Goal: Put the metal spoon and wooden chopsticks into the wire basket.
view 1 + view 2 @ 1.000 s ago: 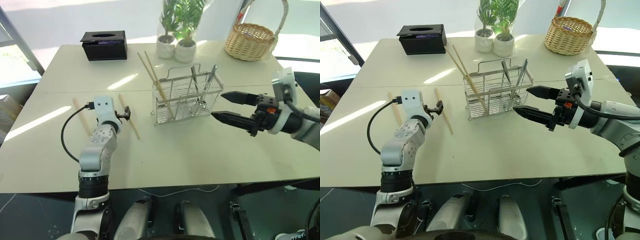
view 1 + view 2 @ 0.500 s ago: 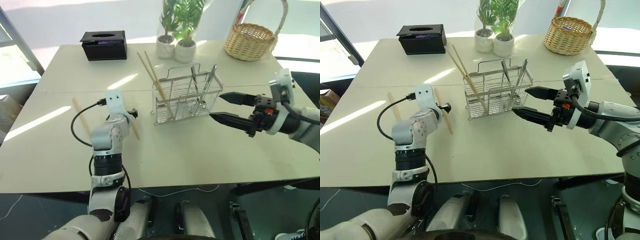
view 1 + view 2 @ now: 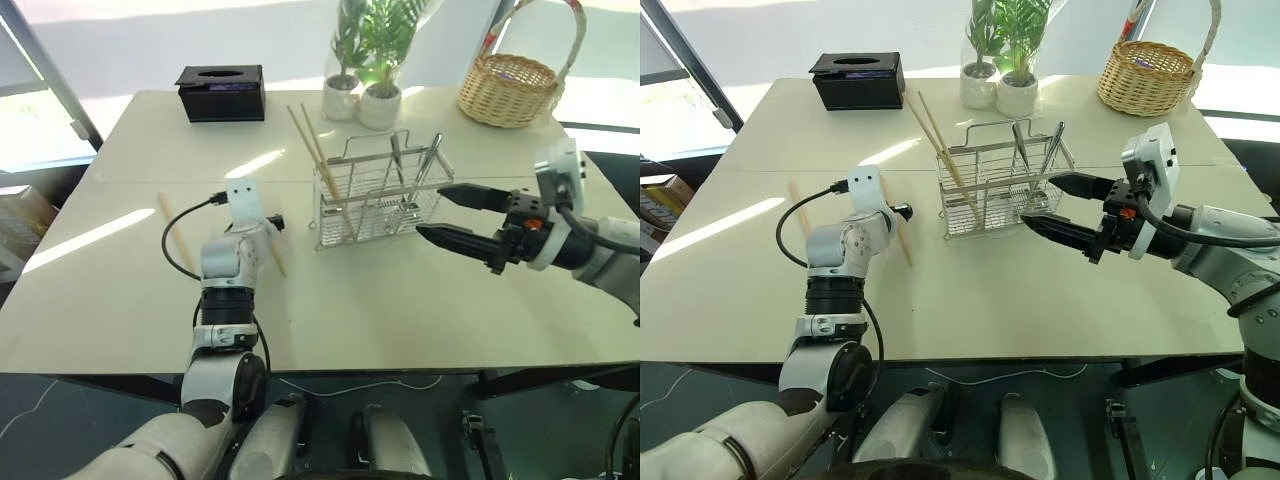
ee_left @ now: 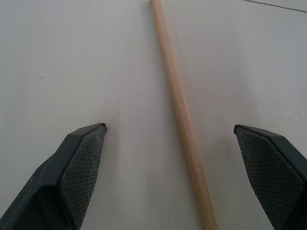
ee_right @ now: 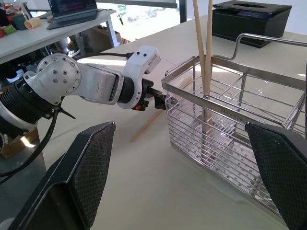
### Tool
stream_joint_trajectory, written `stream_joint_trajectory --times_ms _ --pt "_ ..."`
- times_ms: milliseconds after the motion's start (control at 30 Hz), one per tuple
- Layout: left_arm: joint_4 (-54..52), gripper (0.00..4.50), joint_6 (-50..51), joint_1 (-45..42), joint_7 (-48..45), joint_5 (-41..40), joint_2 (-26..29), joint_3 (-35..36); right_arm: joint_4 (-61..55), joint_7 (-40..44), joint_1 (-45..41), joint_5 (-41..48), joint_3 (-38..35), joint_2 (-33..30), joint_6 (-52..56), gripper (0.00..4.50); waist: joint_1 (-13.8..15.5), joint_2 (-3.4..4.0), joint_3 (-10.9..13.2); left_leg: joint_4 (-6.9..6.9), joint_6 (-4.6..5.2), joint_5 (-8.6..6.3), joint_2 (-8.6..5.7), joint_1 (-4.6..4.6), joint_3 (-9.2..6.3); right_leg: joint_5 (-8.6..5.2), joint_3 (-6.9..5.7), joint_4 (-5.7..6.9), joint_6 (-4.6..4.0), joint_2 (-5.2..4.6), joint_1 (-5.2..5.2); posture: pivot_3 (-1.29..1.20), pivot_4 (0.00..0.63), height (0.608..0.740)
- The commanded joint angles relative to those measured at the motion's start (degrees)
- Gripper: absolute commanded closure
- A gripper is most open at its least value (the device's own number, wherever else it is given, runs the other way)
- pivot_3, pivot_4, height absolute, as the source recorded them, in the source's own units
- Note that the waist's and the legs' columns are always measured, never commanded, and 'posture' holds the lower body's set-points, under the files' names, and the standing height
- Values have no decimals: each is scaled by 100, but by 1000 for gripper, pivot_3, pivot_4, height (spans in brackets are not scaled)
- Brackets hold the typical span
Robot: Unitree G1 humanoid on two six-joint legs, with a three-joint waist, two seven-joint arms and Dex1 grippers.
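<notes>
1. The wire basket stands on the cream table, in front of two small potted plants; it serves as the landmark here.
2. Two wooden chopsticks already lean in the basket's left end, their tops slanting up and away from it.
3. The metal spoon stands in the basket's right part with another metal utensil beside it.
4. One loose chopstick lies flat on the table just left of the basket; another lies farther left, well apart from it.
5. The left gripper hangs over the nearer loose chopstick, fingers spread wide to either side of it, holding nothing.
6. The right gripper sits just right of the basket, fingers wide apart, empty, pointing toward it.
7. A black tissue box sits behind and left of the basket; a wicker basket behind and right.
</notes>
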Motion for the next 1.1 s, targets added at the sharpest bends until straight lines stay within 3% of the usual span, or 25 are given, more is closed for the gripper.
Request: stream_joint_trajectory --times_ms 33,100,333,367,900,1000,1100 --pt "219 246 275 46 -17 78 19 -96 -160 -16 -30 80 -197 -16 -135 2 -5 1 -1 0 0 0 0 0 0 0 0 0 0 0 0 0 150 740" --pt "197 734 339 51 27 120 9 -93 -143 -15 -50 69 -194 -24 -143 0 -7 1 -1 0 0 0 0 0 0 0 0 0 0 0 -1 0 150 740" --pt "43 4173 506 155 196 155 -122 79 -115 -19 -74 90 -242 -53 -127 0 -11 0 -1 0 0 0 0 -1 0 0 0 -3 2 0 0 0 150 740" --pt "10 4459 533 178 230 155 -148 119 -106 -17 -80 106 -256 -66 -110 0 -11 0 -1 0 0 0 0 -1 0 0 0 -3 2 0 -1 0 150 740" --pt "-114 4459 526 376 106 215 7 100 -81 425 157 482 -564 -565 204 0 -21 0 -2 -3 1 -1 0 -2 0 -1 1 -10 3 0 0 0 150 740" --pt "-225 4459 151 523 -207 364 335 -322 -93 495 282 464 -625 -657 198 0 -35 4 -5 -3 1 -1 0 1 0 -1 1 -10 3 0 1 0 150 740" --pt "-586 4459 -854 774 -925 675 1083 -1154 -127 460 320 461 -638 -648 180 0 -58 6 -6 -7 0 -1 4 5 0 0 1 -8 -2 0 0 0 150 740"
